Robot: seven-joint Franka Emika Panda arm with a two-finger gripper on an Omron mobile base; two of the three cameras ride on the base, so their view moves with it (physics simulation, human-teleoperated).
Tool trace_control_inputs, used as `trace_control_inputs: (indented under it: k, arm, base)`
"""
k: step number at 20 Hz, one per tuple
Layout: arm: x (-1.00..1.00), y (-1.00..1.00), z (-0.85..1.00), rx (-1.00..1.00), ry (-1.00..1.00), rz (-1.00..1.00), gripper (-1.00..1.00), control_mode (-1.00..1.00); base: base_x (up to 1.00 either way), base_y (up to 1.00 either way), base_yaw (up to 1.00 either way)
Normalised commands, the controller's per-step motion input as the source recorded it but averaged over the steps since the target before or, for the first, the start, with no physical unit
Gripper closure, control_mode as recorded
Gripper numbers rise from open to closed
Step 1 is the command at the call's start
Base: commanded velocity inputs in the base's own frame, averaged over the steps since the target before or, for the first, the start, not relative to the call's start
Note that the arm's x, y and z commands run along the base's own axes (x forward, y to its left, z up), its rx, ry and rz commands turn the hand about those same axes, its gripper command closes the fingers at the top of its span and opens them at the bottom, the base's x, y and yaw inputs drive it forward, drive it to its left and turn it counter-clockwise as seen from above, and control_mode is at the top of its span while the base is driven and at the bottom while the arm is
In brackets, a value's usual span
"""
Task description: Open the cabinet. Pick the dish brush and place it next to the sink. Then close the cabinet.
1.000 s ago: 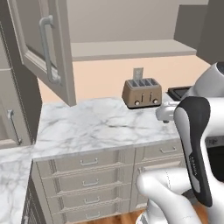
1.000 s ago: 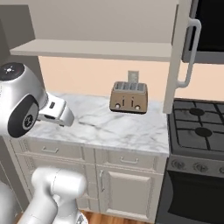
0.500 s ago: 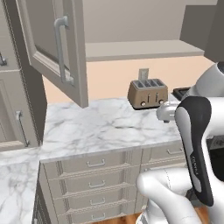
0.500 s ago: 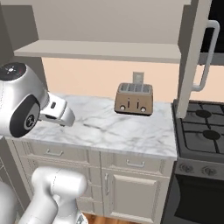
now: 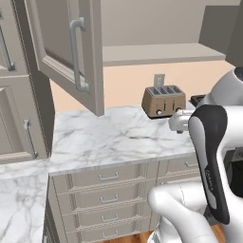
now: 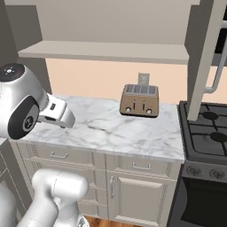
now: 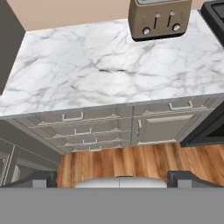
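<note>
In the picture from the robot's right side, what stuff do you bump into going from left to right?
Robot arm → toaster → open cabinet door → stove.

Glossy marble counter [image 7: 109, 61] (wood floor [image 7: 131, 162])

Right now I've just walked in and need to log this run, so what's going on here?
The white robot arm is handling nothing: its gripper is open and empty, looking down over the white marble counter. The grey-beige wall cabinet's doors stand open, one door swung out on the left. A brown four-slot toaster sits on the counter beside the black stove. I can't make out a dish brush or a sink.
</note>
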Motion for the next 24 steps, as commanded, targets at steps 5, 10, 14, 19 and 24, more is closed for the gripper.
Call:
trace_control_inputs:
  k: [5,10,14,19,24]
  arm:
    - [0.0,0.0,0.0,0.0,0.0,0.0,-1.0,1.0]
    - [0.0,0.0,0.0,0.0,0.0,0.0,-1.0,1.0]
    - [0.0,0.0,0.0,0.0,0.0,0.0,-1.0,1.0]
    - [0.0,0.0,0.0,0.0,0.0,0.0,-1.0,-1.0]
    - [0.0,0.0,0.0,0.0,-0.01,0.0,-1.0,-1.0]
  base:
    - [0.0,0.0,0.0]
    - [0.0,0.0,0.0]
    - [0.0,0.0,0.0]
    - [0.0,0.0,0.0]
    - [0.0,0.0,0.0]
